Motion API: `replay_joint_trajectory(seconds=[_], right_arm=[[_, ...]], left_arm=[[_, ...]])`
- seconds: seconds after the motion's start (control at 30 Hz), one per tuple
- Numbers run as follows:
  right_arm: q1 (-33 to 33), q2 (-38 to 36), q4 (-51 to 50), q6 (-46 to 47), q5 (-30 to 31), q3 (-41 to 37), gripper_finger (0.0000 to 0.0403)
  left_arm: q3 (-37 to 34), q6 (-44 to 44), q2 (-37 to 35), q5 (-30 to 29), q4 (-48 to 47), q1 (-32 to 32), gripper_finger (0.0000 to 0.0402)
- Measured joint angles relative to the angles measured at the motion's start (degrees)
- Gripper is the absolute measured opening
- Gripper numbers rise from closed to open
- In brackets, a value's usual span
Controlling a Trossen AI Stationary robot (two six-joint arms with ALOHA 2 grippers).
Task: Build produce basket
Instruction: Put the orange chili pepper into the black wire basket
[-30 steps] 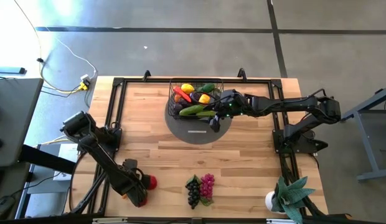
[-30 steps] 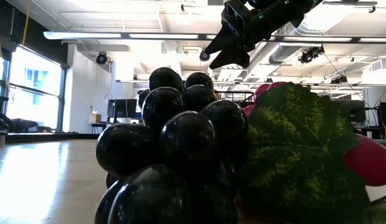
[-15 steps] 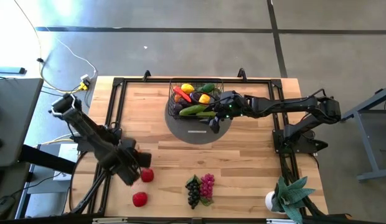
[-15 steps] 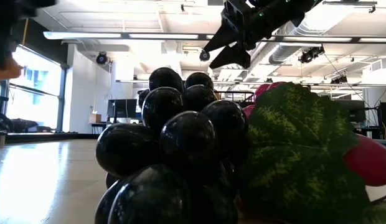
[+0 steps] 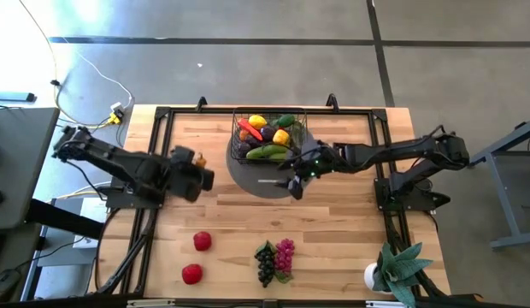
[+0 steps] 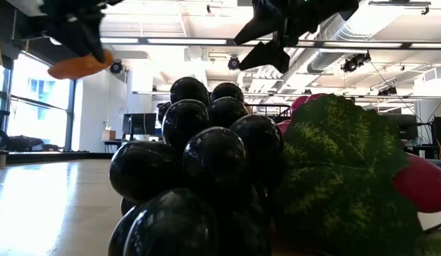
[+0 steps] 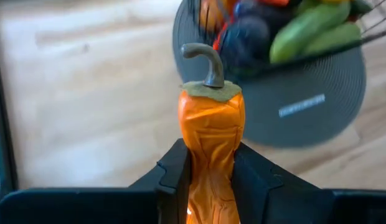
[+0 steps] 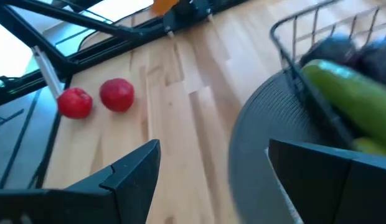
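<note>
My left gripper is in the air over the table's left half, shut on an orange pepper, which also shows as the pepper in the low view. The black wire basket holds several pieces of produce and stands on a grey disc at the far middle. My right gripper hangs open over the disc, just near of the basket. Two red tomatoes and the grapes lie near the front edge. My left gripper pinches the pepper's lower body between its two fingers. The stem end sticks out ahead of the fingertips. The fingers slant down from the table's left and lie along the pepper. It is lifted clear of the table.
A potted green plant stands at the near right corner. Pink grapes with a leaf lie beside the dark bunch. A black frame runs round the tabletop. Bare wood lies between the disc and the tomatoes.
My left gripper has risen from the near left by the tomatoes and swung toward the far edge and the basket, turning to point toward the right, with the orange pepper lifted clear. My right gripper has drifted a little toward the near edge, still open.
</note>
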Motion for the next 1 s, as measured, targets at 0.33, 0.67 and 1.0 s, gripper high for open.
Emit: replay_joint_trajectory(seconds=[0.33,0.67,1.0], right_arm=[[4.99,0.00,-5.14,14.64,0.25,0.02,0.0282],[11.08,0.00,-11.47,36.35,3.84,0.02,0.0282],[15.99,0.00,-14.32,55.74,5.51,0.02,0.0282]], left_arm=[[0.02,36.67,-2.31,2.07,20.06,18.12,0.0077],[0.04,59.05,0.54,11.82,41.47,31.95,0.0077],[0.04,71.89,7.21,16.00,57.53,38.67,0.0077]])
